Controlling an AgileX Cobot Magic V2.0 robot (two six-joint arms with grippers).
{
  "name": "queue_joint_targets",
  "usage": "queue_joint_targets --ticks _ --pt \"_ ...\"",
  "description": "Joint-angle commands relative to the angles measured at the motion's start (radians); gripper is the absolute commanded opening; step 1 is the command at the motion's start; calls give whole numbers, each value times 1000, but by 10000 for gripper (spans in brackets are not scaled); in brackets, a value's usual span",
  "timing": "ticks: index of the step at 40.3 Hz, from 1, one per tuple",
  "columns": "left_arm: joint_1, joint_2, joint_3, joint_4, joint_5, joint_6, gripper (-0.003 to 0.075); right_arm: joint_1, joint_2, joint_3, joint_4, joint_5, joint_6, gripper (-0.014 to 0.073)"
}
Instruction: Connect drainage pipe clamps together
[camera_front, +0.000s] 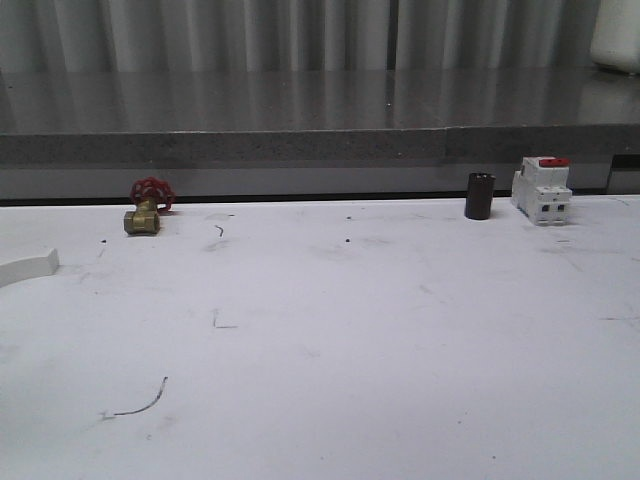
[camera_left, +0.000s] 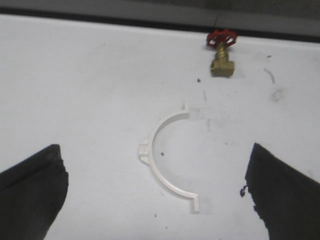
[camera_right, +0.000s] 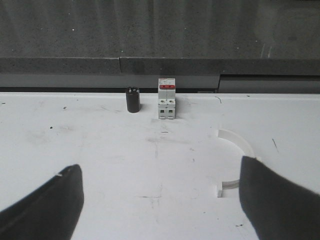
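Note:
One white drainage pipe clamp (camera_left: 151, 147) lies flat on the white table, a half-ring with end tabs and a small outer lug. My left gripper (camera_left: 156, 172) is open above it, its dark fingers (camera_left: 35, 190) wide on either side and not touching it. This clamp's end pokes in at the table's left edge (camera_front: 30, 267) in the front view. The second drainage pipe clamp (camera_right: 239, 139) lies on the table beside my open right gripper (camera_right: 160, 172). Its middle is hidden behind one finger (camera_right: 280, 200), and one end tab is visible beside that finger.
A brass valve with a red handwheel (camera_front: 146, 208) sits at the back left. A black cylinder (camera_front: 480, 196) and a white breaker with a red top (camera_front: 542, 189) stand at the back right. A grey ledge (camera_front: 300, 145) runs behind the table.

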Motion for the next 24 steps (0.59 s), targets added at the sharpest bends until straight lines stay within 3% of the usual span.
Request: queue_joint_targets --ticks 1,24 --pt "22 108 -100 -18 43 25 690 -5 13 -37 -10 -72 -6 650" --pt "-25 597 -355 7 155 76 690 -5 13 -37 -10 -72 -6 650"
